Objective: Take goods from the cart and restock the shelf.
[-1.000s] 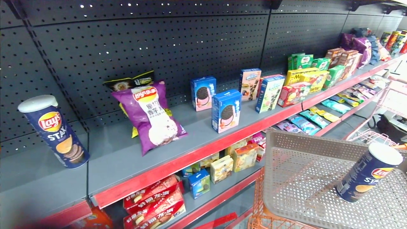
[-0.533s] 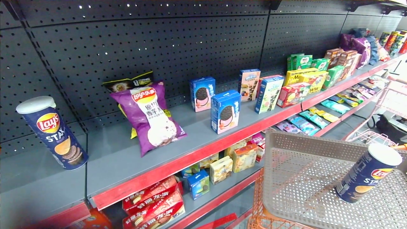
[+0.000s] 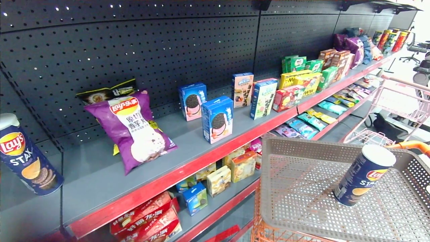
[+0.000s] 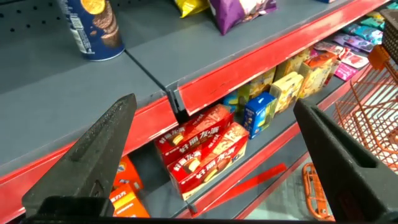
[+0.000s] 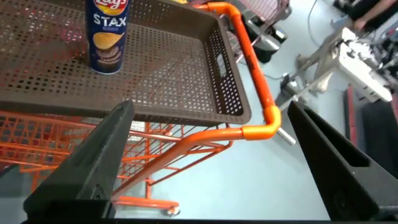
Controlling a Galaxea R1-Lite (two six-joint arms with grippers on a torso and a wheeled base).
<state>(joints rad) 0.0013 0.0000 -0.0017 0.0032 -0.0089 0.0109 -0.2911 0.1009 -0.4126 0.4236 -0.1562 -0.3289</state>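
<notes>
Shelving (image 3: 94,188) spans the frame, one can (image 3: 25,158) stocked far left; a second can (image 3: 364,174) stands upright in the cart (image 3: 295,148), lower right, easy to grasp. Both jaws gape, empty.

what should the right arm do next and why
Probably move the right gripper toward the can standing upright in the basket. That gripper is open and empty, apart from the can, and the can is the only item in the basket. A second can already stands on the shelf, with bare space beside it.
</notes>
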